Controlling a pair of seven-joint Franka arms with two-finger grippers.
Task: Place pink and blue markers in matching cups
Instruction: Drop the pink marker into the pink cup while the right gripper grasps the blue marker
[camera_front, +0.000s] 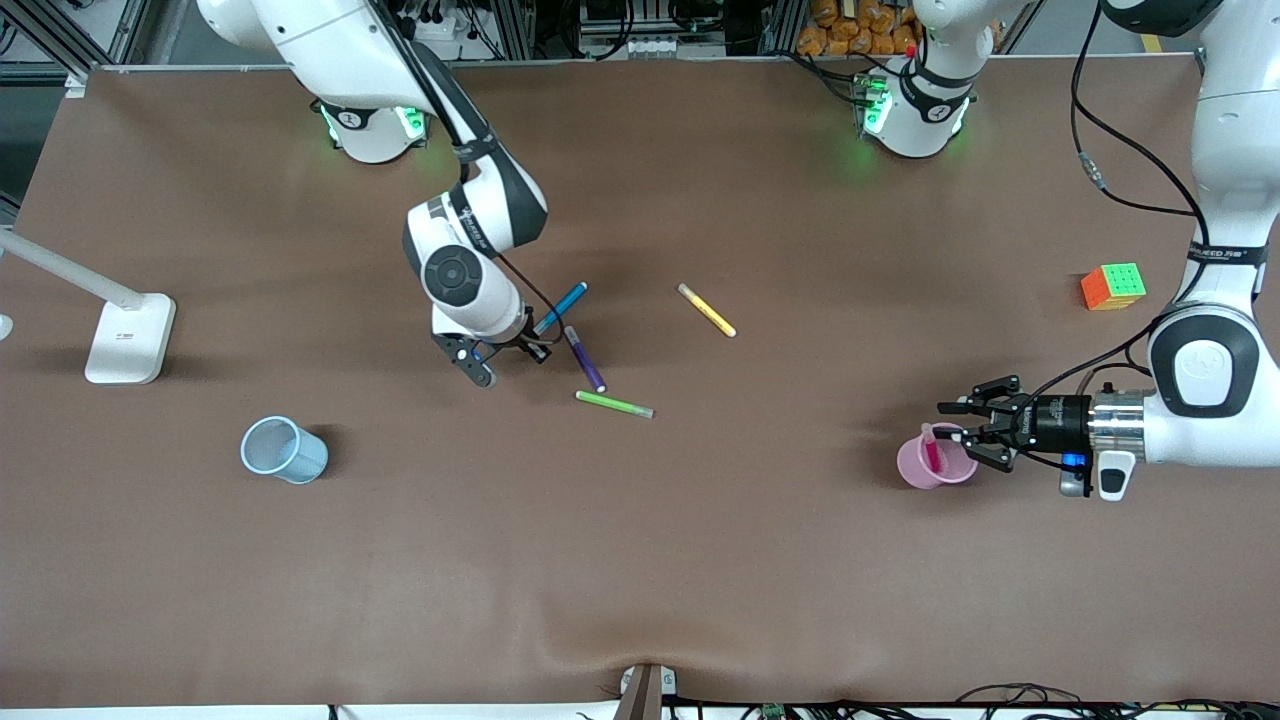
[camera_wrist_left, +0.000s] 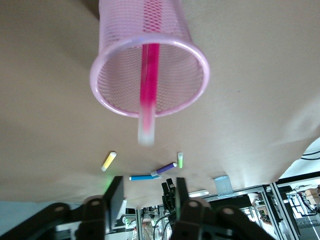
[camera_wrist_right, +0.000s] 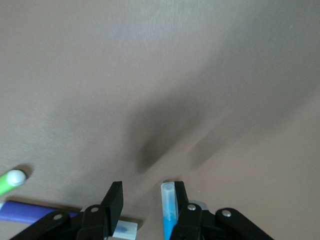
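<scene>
Standing in the pink cup (camera_front: 935, 462), the pink marker (camera_front: 932, 452) is already home; the left hand (camera_front: 962, 433), just beside the rim, has its fingers parted and empty, and could tip the light mesh cup if it brushes it on leaving. The right hand (camera_front: 508, 358) straddles the blue marker (camera_front: 561, 307) low over the counter (camera_front: 700, 560), fingers partly apart; they do not grip it yet. The marker sits against one finger, so it may pivot or slip, nudging the purple marker (camera_front: 586, 359). The blue cup (camera_front: 284, 450) waits well apart.
</scene>
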